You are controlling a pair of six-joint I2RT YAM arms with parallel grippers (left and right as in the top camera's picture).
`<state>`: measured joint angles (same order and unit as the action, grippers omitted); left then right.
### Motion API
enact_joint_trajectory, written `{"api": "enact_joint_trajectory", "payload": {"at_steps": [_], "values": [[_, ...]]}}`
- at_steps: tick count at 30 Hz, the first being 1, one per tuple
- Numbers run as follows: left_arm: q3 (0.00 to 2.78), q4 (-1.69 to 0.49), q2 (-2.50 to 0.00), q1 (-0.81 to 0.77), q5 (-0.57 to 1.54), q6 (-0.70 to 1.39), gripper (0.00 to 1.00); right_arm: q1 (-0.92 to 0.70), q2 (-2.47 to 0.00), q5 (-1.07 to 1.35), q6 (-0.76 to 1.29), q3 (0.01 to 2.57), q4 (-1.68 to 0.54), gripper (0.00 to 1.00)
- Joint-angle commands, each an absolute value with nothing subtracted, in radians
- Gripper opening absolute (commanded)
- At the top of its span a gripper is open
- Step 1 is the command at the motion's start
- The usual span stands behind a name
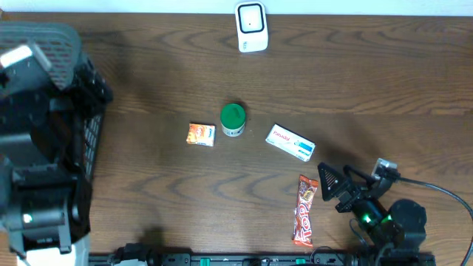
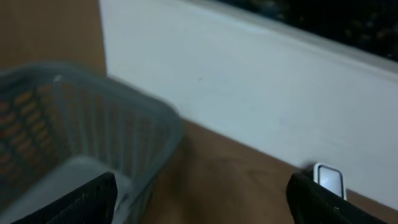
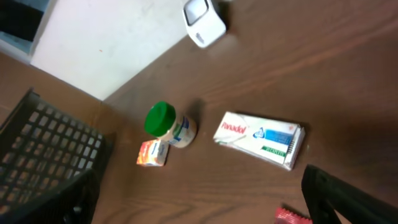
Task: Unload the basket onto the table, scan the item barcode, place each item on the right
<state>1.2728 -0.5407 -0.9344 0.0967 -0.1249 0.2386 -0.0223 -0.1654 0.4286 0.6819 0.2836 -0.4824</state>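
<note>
- Overhead view: a grey basket [image 1: 87, 140] stands at the left edge of the bench [image 1: 369, 81], reaching into the far-left corner. The left arm covers it, so its contents cannot be told.
- Left wrist view: the left tool [image 2: 202, 196] hangs near the grey basket's rim, fingers spread wide and gripping nothing. Only a pale floor shows inside the basket.
- Items to scan lie mid-bench, none touching: orange packet [image 1: 201, 134], green-capped bottle [image 1: 233, 120] just beside it, Panadol box [image 1: 290, 142], and red candy bar [image 1: 305, 210] nearer the front edge.
- White scanner [image 1: 251, 27] stands at the far edge, with bare wood between it and the items.
- Right tool [image 1: 334, 189], fingers wide apart and empty, sits front-right, just beside the candy bar, with the Panadol box ahead of it.
</note>
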Motion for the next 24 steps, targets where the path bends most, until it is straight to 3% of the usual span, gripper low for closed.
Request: {"api": "enact_joint_trajectory", "payload": {"at_steps": [1, 12, 24], "values": [[1.174, -0.544, -0.863, 0.107, -0.112, 0.286, 0.87, -0.035, -0.225, 0.455, 0.705, 0.299, -0.489, 0.99], [0.888, -0.614, -0.582, 0.107, -0.077, 0.341, 0.87, -0.034, -0.282, 0.423, 0.622, 0.31, -0.432, 0.99], [0.772, -0.785, -0.277, 0.107, -0.078, 0.374, 0.87, -0.036, -0.577, 0.298, 0.5, 0.533, -0.677, 0.99]]}}
